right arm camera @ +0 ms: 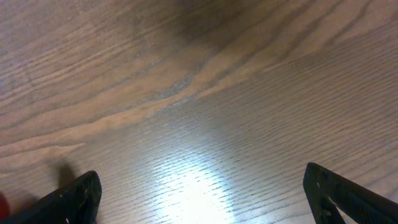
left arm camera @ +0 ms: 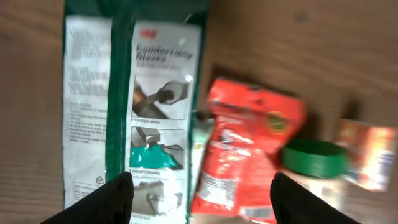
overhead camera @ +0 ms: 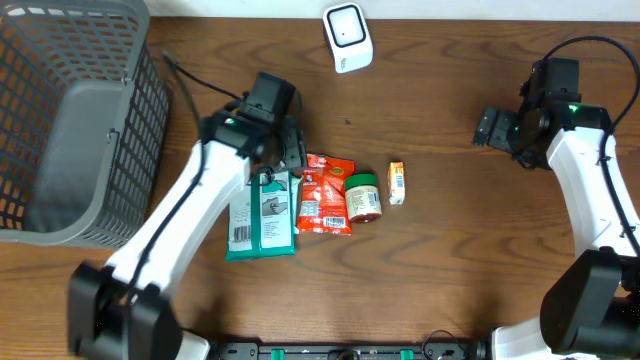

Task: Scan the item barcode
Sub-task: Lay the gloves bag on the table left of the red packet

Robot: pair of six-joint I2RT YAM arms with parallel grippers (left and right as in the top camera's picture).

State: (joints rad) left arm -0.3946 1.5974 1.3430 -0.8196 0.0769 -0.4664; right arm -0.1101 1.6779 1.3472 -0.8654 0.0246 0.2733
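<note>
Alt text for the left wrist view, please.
The left gripper hangs open over a wooden table, holding nothing. Below lie a green-and-white packet, a red pouch, a green-lidded jar and a blurred orange box.

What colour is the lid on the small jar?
Green. The jar lid shows best in the left wrist view.

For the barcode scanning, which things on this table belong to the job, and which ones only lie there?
Belong to the job:
- white scanner
- green package, likely the item, below the open left fingers

Only lying about, as it seems:
- red packet
- green-lidded jar
- small orange box
- grey basket
</note>
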